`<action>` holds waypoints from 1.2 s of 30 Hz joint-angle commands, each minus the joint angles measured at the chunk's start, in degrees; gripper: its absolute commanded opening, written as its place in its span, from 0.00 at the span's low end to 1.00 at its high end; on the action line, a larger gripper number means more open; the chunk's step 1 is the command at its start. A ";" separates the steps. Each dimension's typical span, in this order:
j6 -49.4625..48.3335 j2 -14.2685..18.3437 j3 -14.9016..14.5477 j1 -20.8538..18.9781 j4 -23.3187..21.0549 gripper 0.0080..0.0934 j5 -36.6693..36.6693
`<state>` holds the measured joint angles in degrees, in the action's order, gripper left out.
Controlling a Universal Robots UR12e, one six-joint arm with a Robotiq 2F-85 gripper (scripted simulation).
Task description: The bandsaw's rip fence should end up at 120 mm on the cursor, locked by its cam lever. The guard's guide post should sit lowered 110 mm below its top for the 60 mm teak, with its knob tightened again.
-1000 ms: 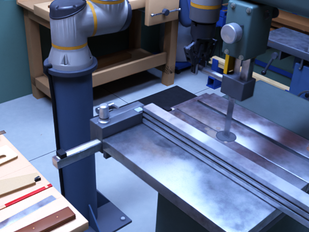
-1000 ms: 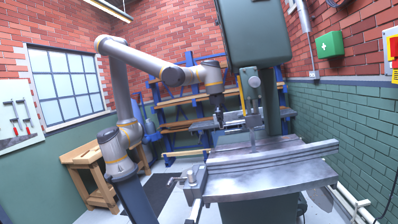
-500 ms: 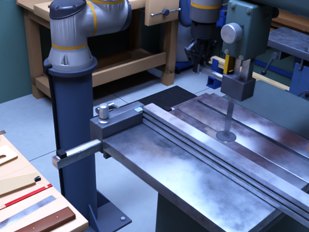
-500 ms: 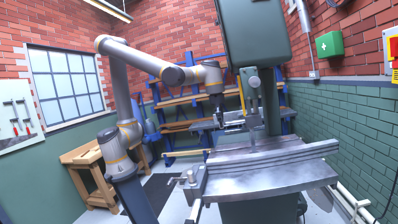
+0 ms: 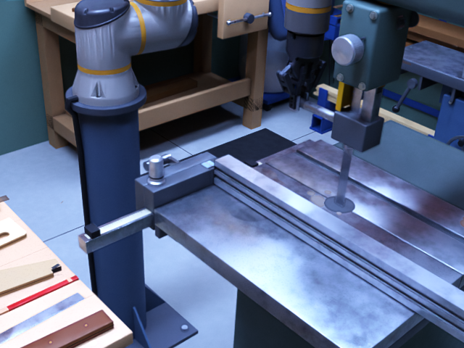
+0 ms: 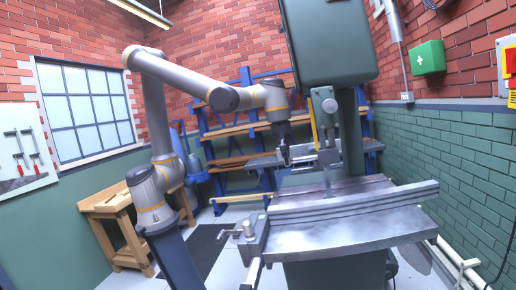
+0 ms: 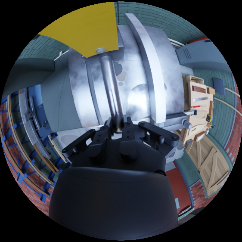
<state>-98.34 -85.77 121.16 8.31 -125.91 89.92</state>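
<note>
The rip fence [image 5: 337,232] [image 6: 353,202] lies across the steel table, with its head block [image 5: 176,181] on the front rail and the cam lever [image 5: 161,159] [image 6: 225,233] beside a round post. Behind the table the guide post [image 5: 369,101] hangs from the green housing with its round knob [image 5: 347,50] [image 6: 329,106] and ends in a grey guard block [image 5: 356,129] [image 6: 327,156] above the blade. A steel handle bar [image 5: 316,109] [image 7: 111,90] sticks out sideways from that block. I grip the end of this bar in my closed gripper [image 5: 298,105] [image 6: 286,160] [image 7: 118,128].
A bench [image 5: 33,292] with wood strips and a rule stands at the lower left. The arm's blue pedestal [image 5: 112,209] stands by the rail's end. A wooden workbench [image 5: 157,75] and blue timber racks [image 6: 245,144] stand behind, and a yellow blade-guard strip [image 5: 343,95] hangs beside the post.
</note>
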 commanded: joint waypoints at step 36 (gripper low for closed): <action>0.05 0.96 0.97 -0.01 -1.50 0.00 0.08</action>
<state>-98.29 -84.92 121.89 8.28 -127.56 89.97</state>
